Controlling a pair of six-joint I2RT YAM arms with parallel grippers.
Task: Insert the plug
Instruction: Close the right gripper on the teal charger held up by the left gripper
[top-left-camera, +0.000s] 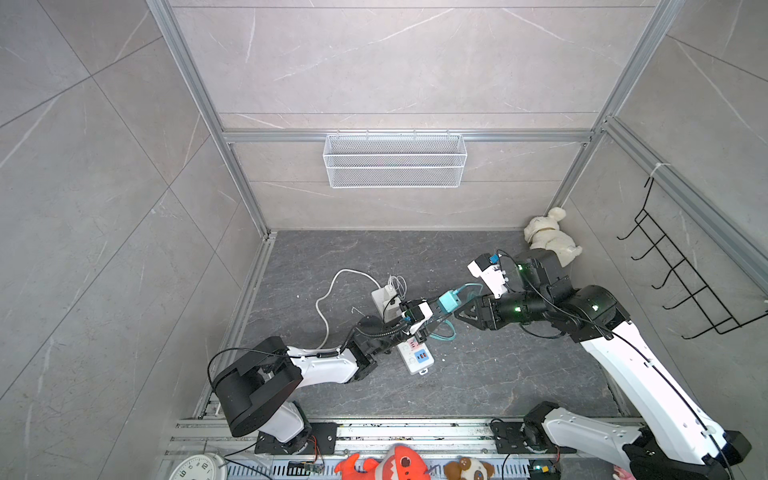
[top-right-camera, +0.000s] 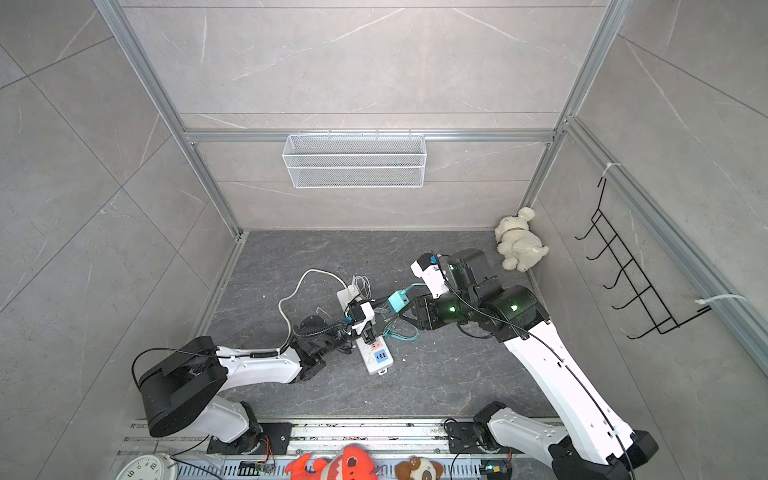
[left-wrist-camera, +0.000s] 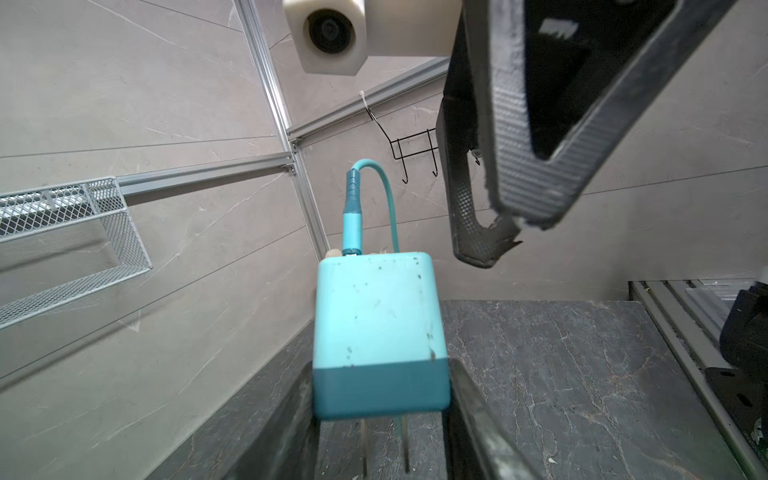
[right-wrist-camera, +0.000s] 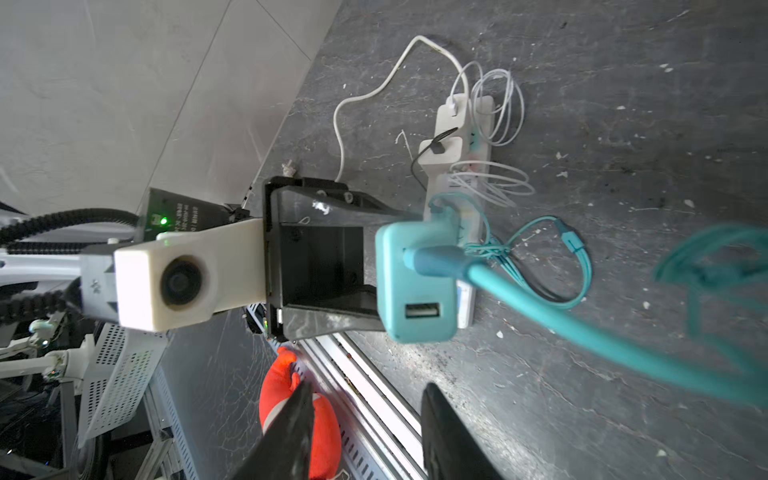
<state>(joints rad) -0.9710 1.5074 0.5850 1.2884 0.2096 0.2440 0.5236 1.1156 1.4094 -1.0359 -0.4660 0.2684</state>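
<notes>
Black fingers (left-wrist-camera: 482, 419) of the left gripper (left-wrist-camera: 380, 386) pinch the blue-green plug (left-wrist-camera: 378, 316) by its sides, and its two metal pins (left-wrist-camera: 405, 449) stick out between them. That plug is up off the dark floor (top-left-camera: 498, 374), just right of the white power strip (top-left-camera: 415, 359), not pushed into it. Close beside the plug is the right gripper (right-wrist-camera: 370, 386), its fingers a little apart with nothing between them. A blue-green cord (right-wrist-camera: 582, 328) runs from the plug and loops on the floor. A white toy dog (top-left-camera: 548, 239) lies in the far right corner.
</notes>
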